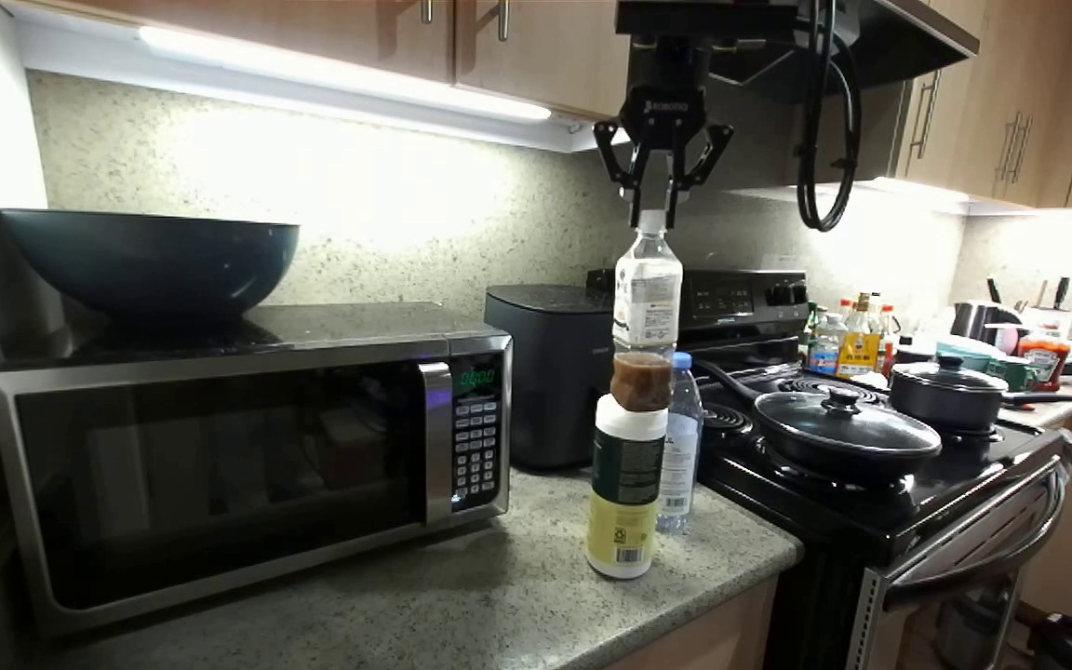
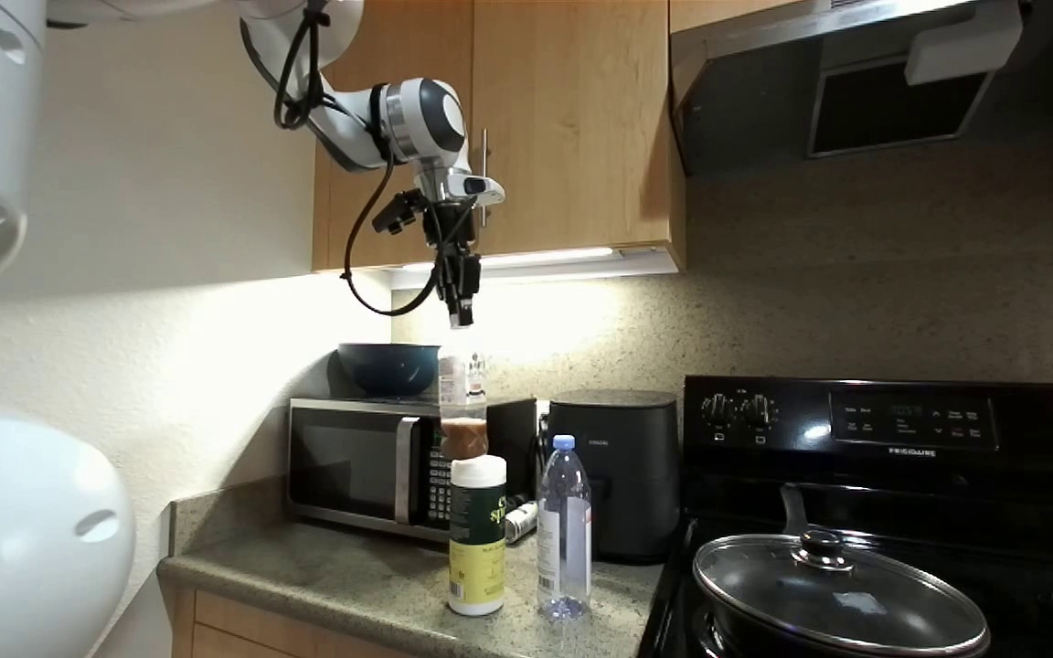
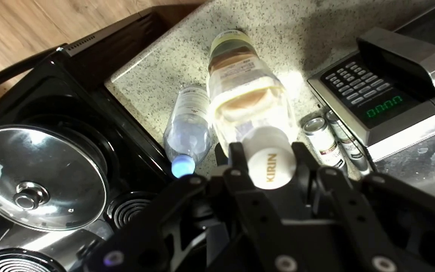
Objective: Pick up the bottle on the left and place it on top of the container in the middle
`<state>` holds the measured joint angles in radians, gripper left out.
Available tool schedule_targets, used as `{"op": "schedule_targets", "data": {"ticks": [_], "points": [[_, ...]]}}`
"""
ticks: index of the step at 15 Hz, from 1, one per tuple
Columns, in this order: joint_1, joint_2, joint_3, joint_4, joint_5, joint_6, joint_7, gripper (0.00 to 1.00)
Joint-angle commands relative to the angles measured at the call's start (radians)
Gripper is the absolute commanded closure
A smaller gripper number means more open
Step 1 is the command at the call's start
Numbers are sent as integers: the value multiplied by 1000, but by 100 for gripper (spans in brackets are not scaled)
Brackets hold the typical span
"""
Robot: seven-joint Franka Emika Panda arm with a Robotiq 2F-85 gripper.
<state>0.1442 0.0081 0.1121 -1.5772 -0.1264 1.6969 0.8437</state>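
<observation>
A small clear bottle, brown liquid in its lower part, hangs roughly upright over the white lid of a container, its cap pinched in a robot gripper whose jaws are drawn in to the cap's width. Whether base and lid touch cannot be told, but both exterior views suggest an off-centre line-up. The container stands near the front edge of the countertop, toward the corner by the stove; a blue-capped water bottle is just beside it, nearer the stove-side edge. At the end away from the stove is a microwave bearing a dark bowl. Letting go now looks to be the chief risk: an overhanging base, or a release short of contact, could topple the bottle over the front edge or into the water bottle. A push too low could tip the container itself.
</observation>
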Motion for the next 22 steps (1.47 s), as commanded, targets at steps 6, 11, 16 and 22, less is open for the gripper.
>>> {"op": "schedule_targets", "data": {"ticks": [6, 11, 16, 22], "points": [[-10, 5, -2, 5, 20, 4, -2, 91], [-9, 7, -4, 17, 14, 18, -3, 91], [-8, 23, -4, 37, 12, 12, -6, 91], [-7, 51, -7, 67, 9, 10, -7, 91]]}}
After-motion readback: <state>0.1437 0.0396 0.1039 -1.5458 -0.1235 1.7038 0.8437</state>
